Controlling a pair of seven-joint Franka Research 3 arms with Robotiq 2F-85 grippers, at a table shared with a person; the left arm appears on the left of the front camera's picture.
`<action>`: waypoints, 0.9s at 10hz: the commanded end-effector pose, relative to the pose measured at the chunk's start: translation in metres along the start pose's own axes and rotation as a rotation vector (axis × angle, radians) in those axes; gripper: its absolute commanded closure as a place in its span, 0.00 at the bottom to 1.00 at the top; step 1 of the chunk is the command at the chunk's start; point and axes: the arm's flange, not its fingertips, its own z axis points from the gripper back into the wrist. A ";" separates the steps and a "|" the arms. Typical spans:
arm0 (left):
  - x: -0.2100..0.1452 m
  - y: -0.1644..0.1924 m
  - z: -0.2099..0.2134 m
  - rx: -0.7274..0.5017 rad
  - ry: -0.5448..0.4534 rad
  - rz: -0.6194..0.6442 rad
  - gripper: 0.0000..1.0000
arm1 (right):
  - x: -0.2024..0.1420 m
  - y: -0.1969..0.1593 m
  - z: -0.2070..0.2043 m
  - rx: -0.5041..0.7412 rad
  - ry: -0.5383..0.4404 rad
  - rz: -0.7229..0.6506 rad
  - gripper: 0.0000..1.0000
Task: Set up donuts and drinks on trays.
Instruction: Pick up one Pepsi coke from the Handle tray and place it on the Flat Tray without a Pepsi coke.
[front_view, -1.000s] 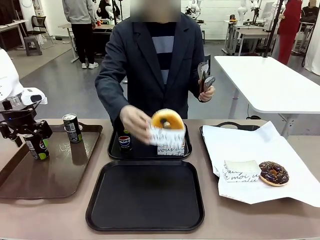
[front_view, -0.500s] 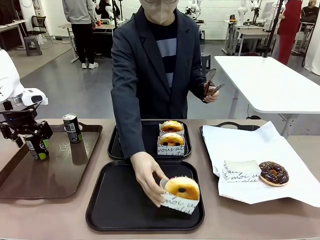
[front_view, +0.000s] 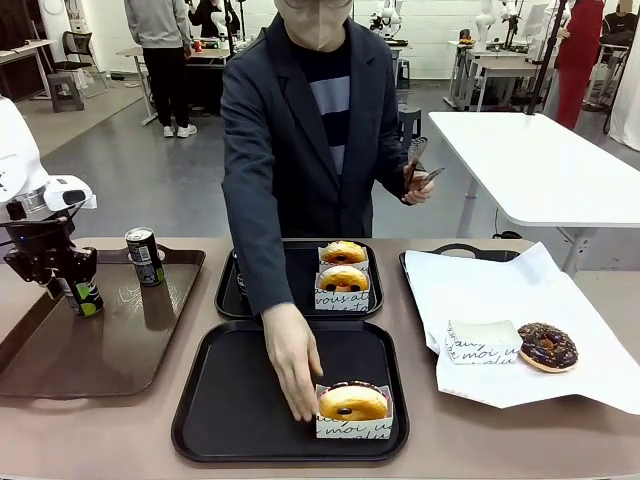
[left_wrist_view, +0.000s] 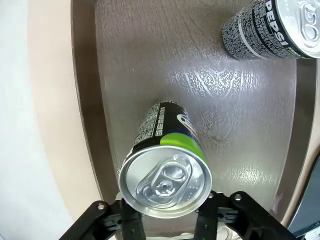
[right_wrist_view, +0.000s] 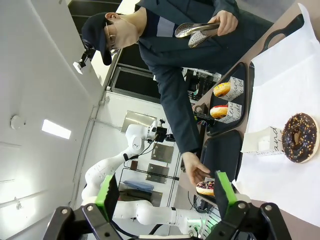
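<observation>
Left gripper (front_view: 72, 284), pointing down, pinches 1 tilted Pepsi can (front_view: 86, 296).

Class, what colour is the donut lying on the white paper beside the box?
The donut is chocolate brown with sprinkles; the right wrist view shows it best.

The left half of the near black square plastic tray (front_view: 235, 400) is open to you, but the person's dark-sleeved arm (front_view: 252, 240) reaches across it from the far side. The person's hand (front_view: 292, 368) is just beside the white paper box with a glazed donut (front_view: 353, 411) in the near right corner. On the large brown rectangular tray (front_view: 125, 350), the slim black can (left_wrist_view: 165, 150) gripped in your left hand (front_view: 72, 278) has bare floor toward the middle, while a second upright black can (front_view: 146, 256) stands near, by the far rim.
</observation>
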 end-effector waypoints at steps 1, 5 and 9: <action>-0.005 0.000 0.002 -0.011 -0.013 0.000 1.00 | 0.002 0.000 -0.001 0.022 -0.018 0.018 0.00; -0.007 0.002 0.006 -0.014 -0.006 -0.002 1.00 | 0.002 0.000 -0.001 0.022 -0.018 0.018 0.00; -0.010 0.001 0.006 -0.019 0.007 -0.008 1.00 | 0.002 0.000 -0.001 0.022 -0.018 0.018 0.00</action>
